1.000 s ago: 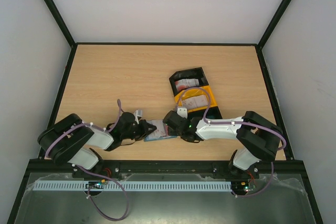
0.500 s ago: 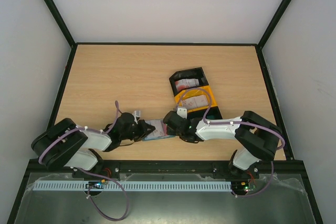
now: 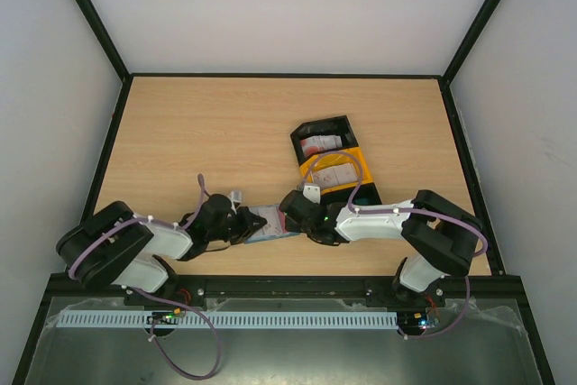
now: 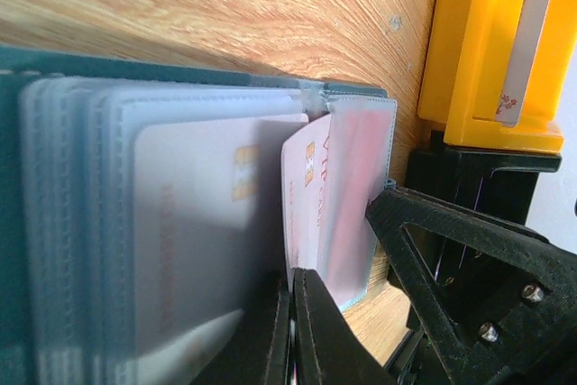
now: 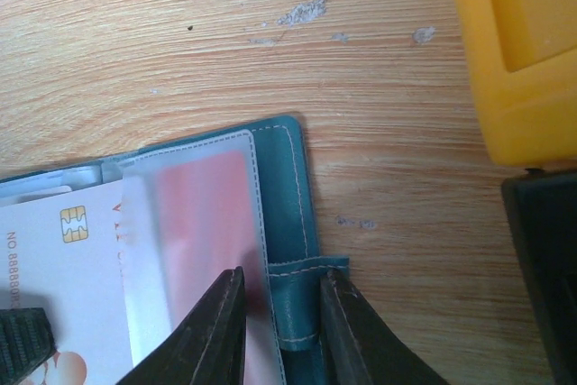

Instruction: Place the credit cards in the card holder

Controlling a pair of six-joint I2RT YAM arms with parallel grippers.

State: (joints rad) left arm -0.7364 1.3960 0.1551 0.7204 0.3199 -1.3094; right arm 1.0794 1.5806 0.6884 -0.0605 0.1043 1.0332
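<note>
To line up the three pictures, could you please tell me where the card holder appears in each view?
Top external: the card holder lies open at the near edge of the table, between the two grippers.
Left wrist: it fills the left and centre, clear sleeves showing.
Right wrist: its teal corner sits lower left, between the jaws.
Shared landmark: the yellow bin, right of the holder in every view.

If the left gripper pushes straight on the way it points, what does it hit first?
Most likely the right gripper, just beyond the pink credit card sliding into the card holder; the yellow bin sits farther on. Depth unclear.
</note>
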